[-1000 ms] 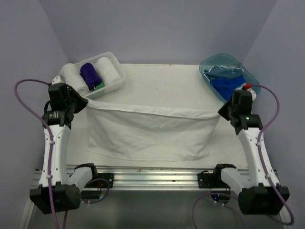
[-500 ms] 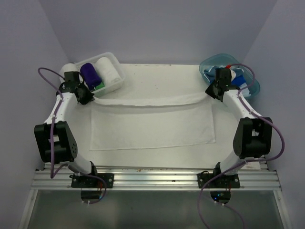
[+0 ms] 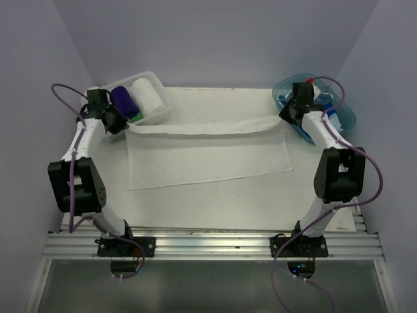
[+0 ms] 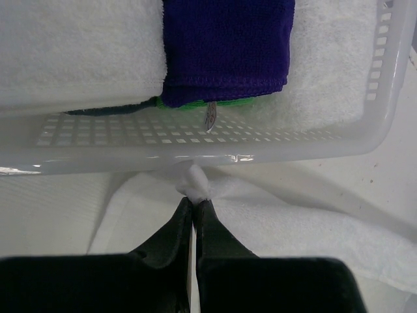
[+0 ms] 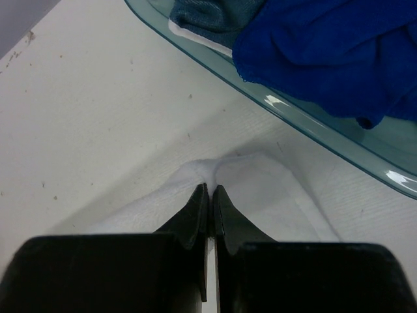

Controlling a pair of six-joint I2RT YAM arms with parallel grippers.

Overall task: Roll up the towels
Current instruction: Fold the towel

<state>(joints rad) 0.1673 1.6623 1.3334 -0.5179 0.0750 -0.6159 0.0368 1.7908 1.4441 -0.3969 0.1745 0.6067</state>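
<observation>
left gripper (image 4: 194,202): I'm clamping it tight on the far-left corner of the white towel (image 3: 208,156), right up against the basket (image 4: 195,134) wall.
right gripper (image 5: 210,189): I'm pinching the far-right corner the same way, just beside the tub (image 5: 313,140) rim.
where the towel's sitting: it's lying spread on the table (image 3: 215,202) between basket and tub, far edge stretching as a band between my two grippers. No roll in it yet.
done so far: the basket's holding two white rolls (image 4: 78,39), a purple one (image 4: 225,45) and a bit of green (image 4: 195,102) underneath.
left to do: I'm looking at rolling this white one, plus the royal blue towel (image 5: 326,45) and a paler blue one (image 5: 208,16), which are sitting crumpled in the tub.
progress: I'm guessing roughly halfway.
</observation>
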